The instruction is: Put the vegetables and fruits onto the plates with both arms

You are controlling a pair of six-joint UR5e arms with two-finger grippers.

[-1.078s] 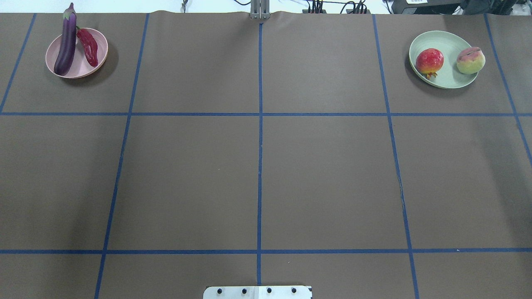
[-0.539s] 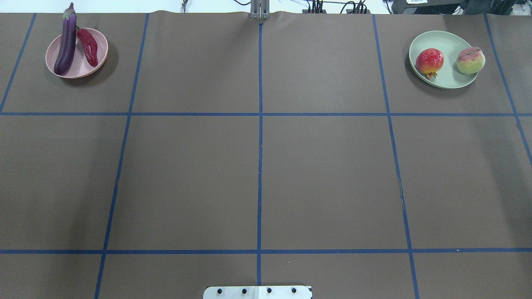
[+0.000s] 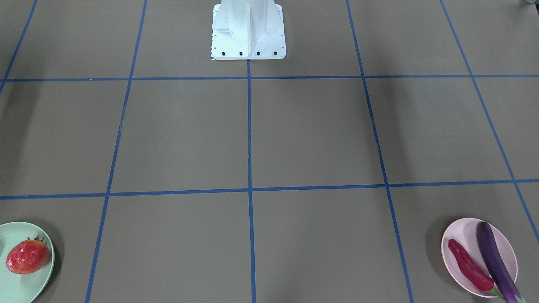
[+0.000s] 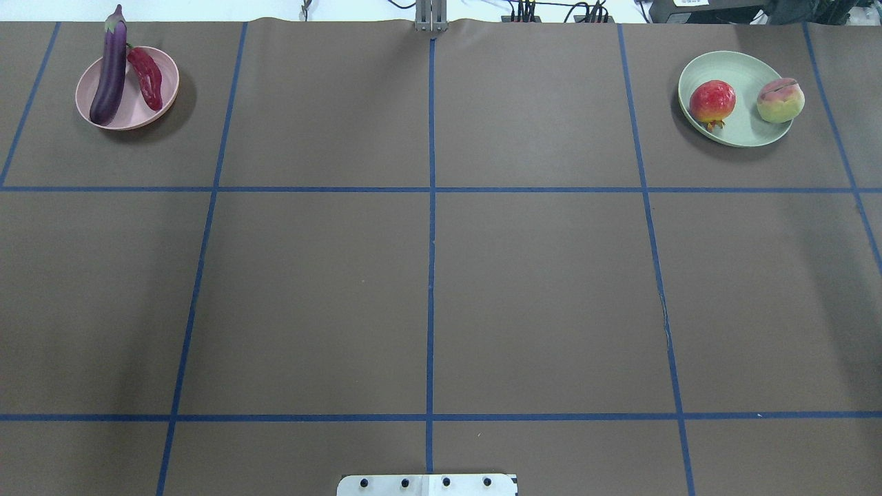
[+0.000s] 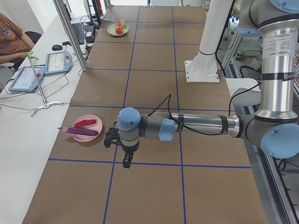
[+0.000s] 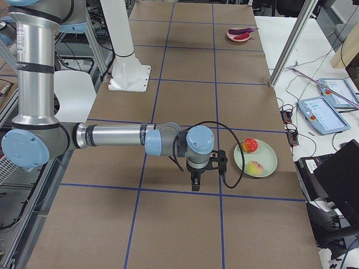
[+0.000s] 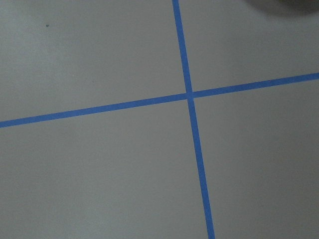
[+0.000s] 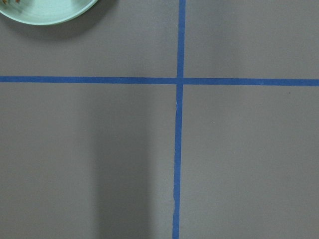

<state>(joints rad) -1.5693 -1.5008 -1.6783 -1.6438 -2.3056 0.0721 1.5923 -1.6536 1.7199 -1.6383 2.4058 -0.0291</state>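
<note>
Lying side by side on the pink plate (image 4: 127,118), the eggplant (image 4: 110,69) and the chili (image 4: 146,79) have not shifted over the last second, with the eggplant's calyx end overhanging the far rim. The mint plate (image 4: 744,131) likewise shows no change. The strawberry-like fruit (image 4: 712,101) sits inside it and the peach (image 4: 780,100) is perched at its outer rim.

The left pincer (image 5: 127,159) hangs pointing down over bare worktop (image 4: 310,275) near the pink plate. The right pincer (image 6: 194,182) hangs the same way near the mint plate. Both show only in the side views, so whether their fingers are apart or together cannot be told, though neither appears to carry anything.

With nothing moving and all four items plated, the task looks finished. The peach's edge seat is the one doubtful placement.
</note>
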